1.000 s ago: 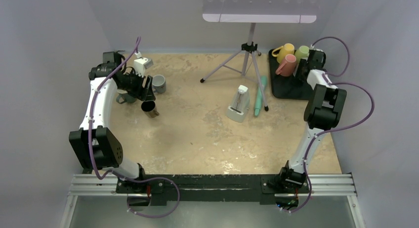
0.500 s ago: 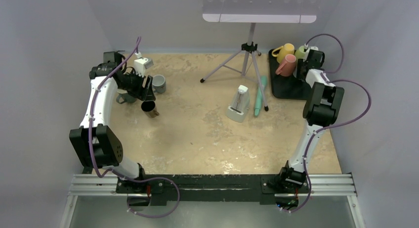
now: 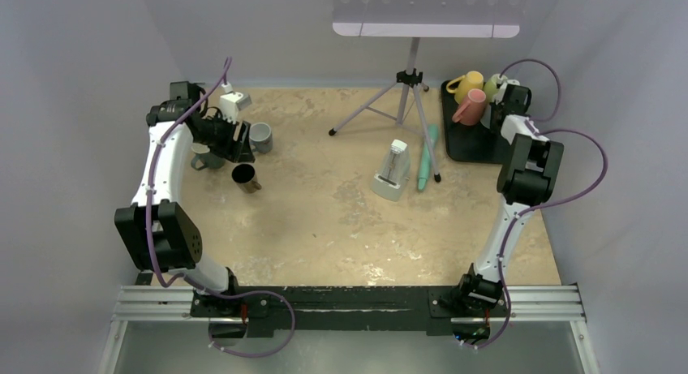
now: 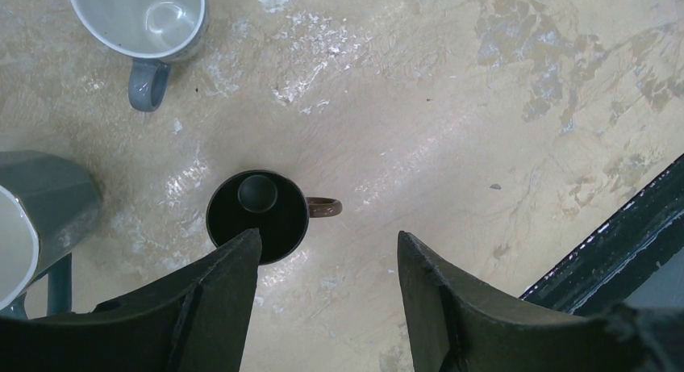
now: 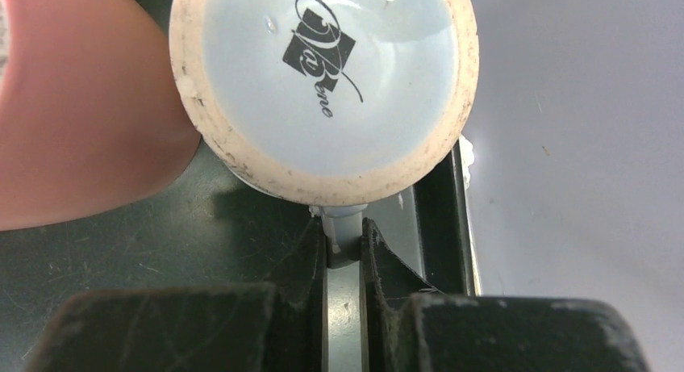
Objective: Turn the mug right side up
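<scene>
The mug [image 5: 327, 81] stands upside down on the black tray [image 5: 161, 243], its pale glazed base with a dark logo facing up. My right gripper [image 5: 345, 239] is shut on the mug's pale handle, pinched between both fingertips. From above, this pale mug [image 3: 492, 86] sits at the tray's back right with the right gripper [image 3: 505, 94] beside it. My left gripper [image 4: 329, 251] hangs open and empty over the table at far left, just past an upright brown mug [image 4: 258, 219].
A pink mug [image 5: 81, 106] lies against the held mug, with a yellow mug [image 3: 468, 83] behind. Two grey mugs [image 4: 141, 17] [image 4: 40, 219] stand near the left gripper. A tripod [image 3: 410, 82], a white device [image 3: 392, 169] and a teal object [image 3: 427, 156] occupy the middle back.
The right gripper has closed onto the mug's handle. The left gripper has stayed near the brown mug, still open.
</scene>
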Tool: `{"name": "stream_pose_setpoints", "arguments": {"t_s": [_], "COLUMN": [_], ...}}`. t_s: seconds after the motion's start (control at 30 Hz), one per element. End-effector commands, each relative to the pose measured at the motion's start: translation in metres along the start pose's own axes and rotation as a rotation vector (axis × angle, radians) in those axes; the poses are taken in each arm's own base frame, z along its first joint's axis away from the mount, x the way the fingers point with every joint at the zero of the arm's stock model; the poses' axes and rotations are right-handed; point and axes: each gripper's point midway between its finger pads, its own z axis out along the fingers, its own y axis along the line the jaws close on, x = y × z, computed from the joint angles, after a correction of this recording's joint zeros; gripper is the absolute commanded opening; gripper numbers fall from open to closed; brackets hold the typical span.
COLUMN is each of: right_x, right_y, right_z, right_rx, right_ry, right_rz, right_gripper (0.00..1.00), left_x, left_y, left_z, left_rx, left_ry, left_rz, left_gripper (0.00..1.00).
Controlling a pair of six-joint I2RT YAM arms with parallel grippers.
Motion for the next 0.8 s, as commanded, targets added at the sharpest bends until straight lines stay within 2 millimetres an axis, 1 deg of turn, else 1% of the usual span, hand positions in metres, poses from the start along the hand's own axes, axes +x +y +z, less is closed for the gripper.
{"name": "stream_pose_setpoints", "arguments": {"t_s": [0.0,0.07,0.13,0.23,0.27,0.33,0.47,0.5,0.57,0.6,0.67,0.77], "right_x": [-0.048,-0.055,-0.063,-0.068,-0.073,-0.072,-0.060,-0.059,-0.052,-0.055,-0.052,-0.050], "right_y": [-0.017,-0.021,-0.026,-0.030,-0.033,-0.028,-0.022,-0.022,-0.018,-0.018,-0.016,-0.002], "right_z": [-0.026,-0.038,-0.055,-0.084,-0.099,-0.115,-0.143,-0.152,-0.170,-0.181,-0.199,-0.228], "right_rx": [0.048,0.060,0.073,0.090,0.089,0.060,0.029,0.020,0.000,-0.014,-0.035,-0.126], "right_ry": [-0.138,-0.159,-0.179,-0.211,-0.236,-0.254,-0.265,-0.282,-0.296,-0.328,-0.351,-0.386], "right_rz": [0.059,0.102,0.162,0.275,0.317,0.365,0.425,0.434,0.457,0.466,0.473,0.482], "right_gripper": [0.00,0.00,0.00,0.00,0.00,0.00,0.00,0.00,0.00,0.00,0.00,0.00], "left_x": [-0.012,-0.014,-0.018,-0.026,-0.029,-0.034,-0.041,-0.042,-0.047,-0.051,-0.059,-0.071], "left_y": [-0.002,-0.003,-0.006,-0.016,-0.020,-0.027,-0.045,-0.049,-0.058,-0.064,-0.079,-0.106], "left_z": [-0.008,-0.010,-0.015,-0.024,-0.027,-0.032,-0.043,-0.045,-0.048,-0.049,-0.051,-0.049], "left_rx": [-0.010,-0.011,-0.009,0.012,0.020,0.034,0.078,0.089,0.117,0.143,0.209,0.312], "left_ry": [-0.027,-0.032,-0.042,-0.072,-0.084,-0.105,-0.142,-0.153,-0.178,-0.193,-0.218,-0.237], "left_rz": [0.009,0.003,0.000,0.001,-0.001,-0.004,-0.013,-0.017,-0.031,-0.042,-0.067,-0.095], "left_gripper": [0.67,0.67,0.67,0.68,0.68,0.69,0.69,0.69,0.69,0.69,0.70,0.70]}}
